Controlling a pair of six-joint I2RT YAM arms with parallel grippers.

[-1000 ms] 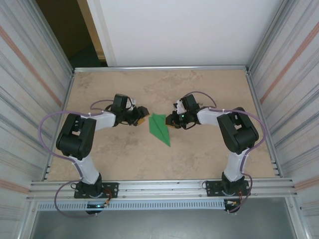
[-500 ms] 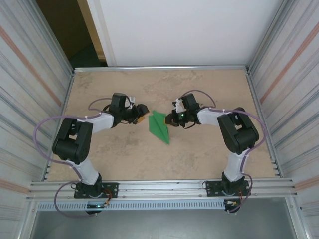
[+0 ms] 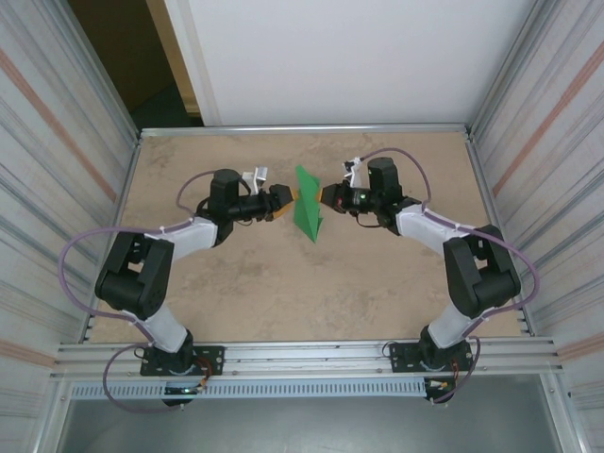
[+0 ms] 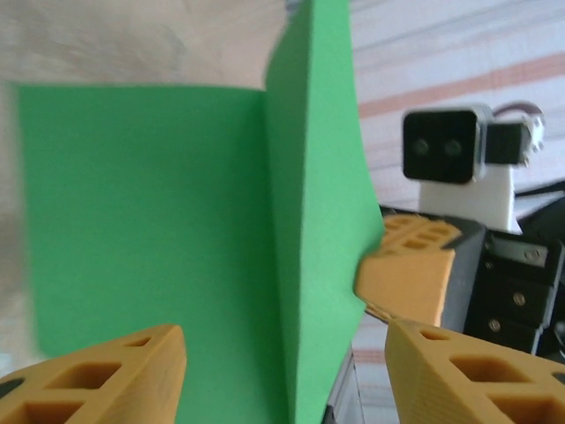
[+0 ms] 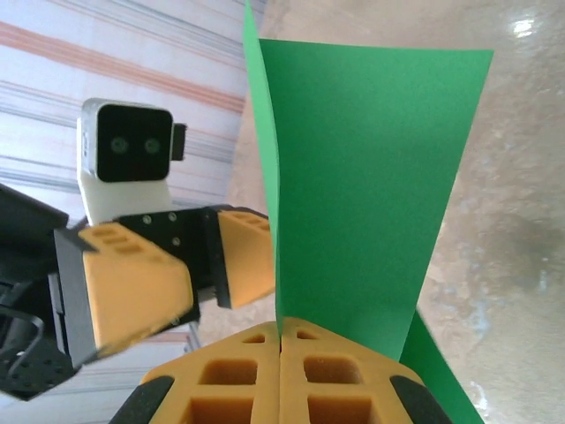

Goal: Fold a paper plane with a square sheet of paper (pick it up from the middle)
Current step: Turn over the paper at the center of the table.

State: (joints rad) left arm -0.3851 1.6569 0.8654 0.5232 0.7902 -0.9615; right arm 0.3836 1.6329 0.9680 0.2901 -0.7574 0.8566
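The square sheet of paper is now a bright green, creased, pointed paper plane (image 3: 307, 206), held up off the table at centre back with its point toward the near side. My right gripper (image 3: 324, 196) is shut on its right edge; in the right wrist view the closed fingertips (image 5: 281, 331) pinch the green fold (image 5: 371, 168). My left gripper (image 3: 286, 201) stands open just left of the paper. In the left wrist view the crease (image 4: 282, 265) rises ahead of the gap between the spread fingers (image 4: 287, 362), and I see no contact.
The tan tabletop (image 3: 283, 293) lies below both arms. Pale striped walls (image 3: 57, 189) close in the left and right sides, and a white panel (image 3: 349, 57) stands at the back. The two grippers face each other a few centimetres apart.
The right gripper has shut on the paper and lifted it off the table toward the back. The left gripper followed it up and back, and its jaws opened wider.
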